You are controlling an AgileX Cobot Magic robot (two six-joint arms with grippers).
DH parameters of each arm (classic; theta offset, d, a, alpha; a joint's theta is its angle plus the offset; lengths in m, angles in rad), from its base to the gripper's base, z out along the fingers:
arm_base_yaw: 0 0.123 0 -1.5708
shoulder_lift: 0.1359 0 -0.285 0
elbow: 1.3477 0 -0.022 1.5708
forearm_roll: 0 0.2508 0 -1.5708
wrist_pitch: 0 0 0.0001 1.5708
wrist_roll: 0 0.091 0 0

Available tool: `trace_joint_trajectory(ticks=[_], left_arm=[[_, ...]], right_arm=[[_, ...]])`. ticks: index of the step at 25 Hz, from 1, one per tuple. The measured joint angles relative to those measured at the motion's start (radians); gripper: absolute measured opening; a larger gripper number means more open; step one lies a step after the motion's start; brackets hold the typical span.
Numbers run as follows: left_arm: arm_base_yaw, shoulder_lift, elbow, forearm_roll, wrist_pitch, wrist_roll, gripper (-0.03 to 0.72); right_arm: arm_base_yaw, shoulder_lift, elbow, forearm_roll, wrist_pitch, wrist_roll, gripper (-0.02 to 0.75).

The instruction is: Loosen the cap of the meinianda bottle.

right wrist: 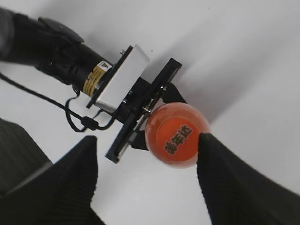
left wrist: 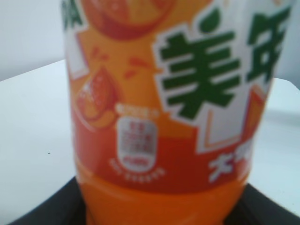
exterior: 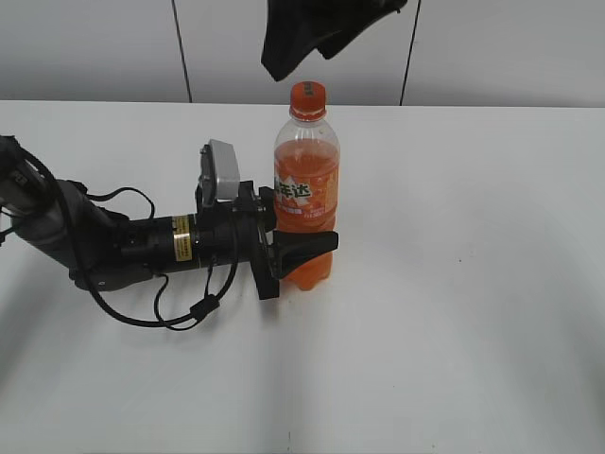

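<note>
The meinianda bottle (exterior: 305, 203) stands upright on the white table, full of orange soda, with its orange label (left wrist: 164, 93) filling the left wrist view. Its orange cap (exterior: 308, 98) is on top, and shows from above in the right wrist view (right wrist: 177, 138). My left gripper (exterior: 304, 253) lies low along the table and is shut on the bottle's lower body. My right gripper (right wrist: 147, 161) hangs above the bottle, open, with its black fingers wide apart; the cap lies close to the right finger. In the exterior view only its dark tip (exterior: 302, 38) shows at the top.
The left arm (exterior: 113, 241) with its cables (exterior: 180, 307) lies across the table's left side. The wall panels (exterior: 473, 47) stand behind the table's far edge.
</note>
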State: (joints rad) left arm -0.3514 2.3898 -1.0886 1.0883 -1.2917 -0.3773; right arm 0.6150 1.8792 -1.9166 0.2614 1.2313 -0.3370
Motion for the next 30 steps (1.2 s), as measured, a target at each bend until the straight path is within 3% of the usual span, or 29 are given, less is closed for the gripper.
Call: trace_joint_trajectory(ticks=[3, 8, 25, 27, 30], left_arm=[[0.0, 0.0, 0.0, 0.0, 0.0, 0.0, 0.389], [0.0, 0.0, 0.0, 0.0, 0.0, 0.001, 0.389], [-0.001, 0.0, 0.0, -0.001, 0.0, 0.001, 0.389], [-0.001, 0.0, 0.0, -0.001, 0.0, 0.001, 0.389], [-0.001, 0.0, 0.0, -0.001, 0.0, 0.001, 0.389]], right_arm=[[0.0, -0.001, 0.0, 0.0, 0.0, 0.236, 0.501], [0.0, 0.003, 0.0, -0.043, 0.0, 0.386, 0.501], [0.0, 0.094, 0.0, -0.084, 0.0, 0.384, 0.498], [0.0, 0.094, 0.0, -0.084, 0.0, 0.379, 0.465], [0.0, 0.094, 0.0, -0.084, 0.0, 0.374, 0.346]])
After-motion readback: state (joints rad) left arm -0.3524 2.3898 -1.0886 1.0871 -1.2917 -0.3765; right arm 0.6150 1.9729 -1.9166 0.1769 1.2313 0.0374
